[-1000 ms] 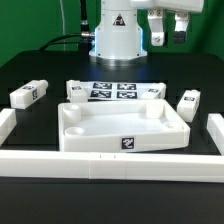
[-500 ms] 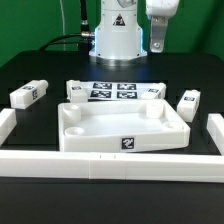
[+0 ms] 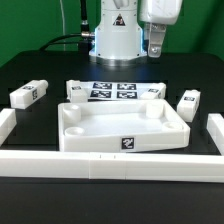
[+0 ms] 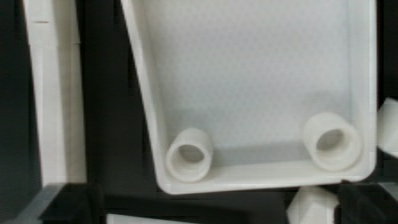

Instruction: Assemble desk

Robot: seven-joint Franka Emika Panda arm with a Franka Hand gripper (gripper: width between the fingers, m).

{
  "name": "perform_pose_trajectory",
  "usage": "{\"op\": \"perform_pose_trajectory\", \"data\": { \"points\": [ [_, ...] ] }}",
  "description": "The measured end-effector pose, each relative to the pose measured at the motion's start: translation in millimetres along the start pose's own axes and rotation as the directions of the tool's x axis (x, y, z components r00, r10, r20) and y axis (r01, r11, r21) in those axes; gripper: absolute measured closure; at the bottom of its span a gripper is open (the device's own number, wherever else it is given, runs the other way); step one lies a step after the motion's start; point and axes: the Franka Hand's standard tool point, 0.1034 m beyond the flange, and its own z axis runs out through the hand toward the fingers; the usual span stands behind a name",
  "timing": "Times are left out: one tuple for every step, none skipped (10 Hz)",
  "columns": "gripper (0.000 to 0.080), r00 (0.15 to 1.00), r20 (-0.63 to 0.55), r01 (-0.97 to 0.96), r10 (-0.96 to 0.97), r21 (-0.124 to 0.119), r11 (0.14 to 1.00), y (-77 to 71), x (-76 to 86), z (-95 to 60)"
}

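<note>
One white desk top (image 3: 120, 128) lies centred on the dark surface (image 3: 40, 62), its long side running across the exterior view. It is below the raised hand (image 3: 157, 42) and nearer the camera; the hand is open and empty. Four short tagged legs (image 3: 28, 94) lie loose around it: two behind, one off each end.

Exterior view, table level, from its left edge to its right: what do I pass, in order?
Left border rail → left-hand leg → desk top → right-hand leg → right border rail. The pieces behind the desk top overlap it, so they are left out.
</note>
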Motion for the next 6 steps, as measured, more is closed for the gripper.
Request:
{"op": "perform_pose_trajectory", "data": {
  "points": [
    [0.0150,0.992,-0.011,0.124,-0.124,0.002,0.992,-17.1,-16.4,11.7],
    [0.0150,0.991,-0.014,0.132,-0.132,0.023,0.991,-25.9,-19.8,17.0],
    [0.0150,0.989,-0.019,0.148,-0.148,0.035,0.988,-32.5,-23.2,23.5],
    [0.0150,0.990,-0.018,0.143,-0.143,0.033,0.989,-30.9,-23.1,22.5],
    [0.0150,0.990,-0.018,0.143,-0.143,0.033,0.989,-31.0,-23.1,22.7],
    [0.0150,0.990,-0.018,0.143,-0.142,0.034,0.989,-31.2,-23.5,22.9]
  ]
}}
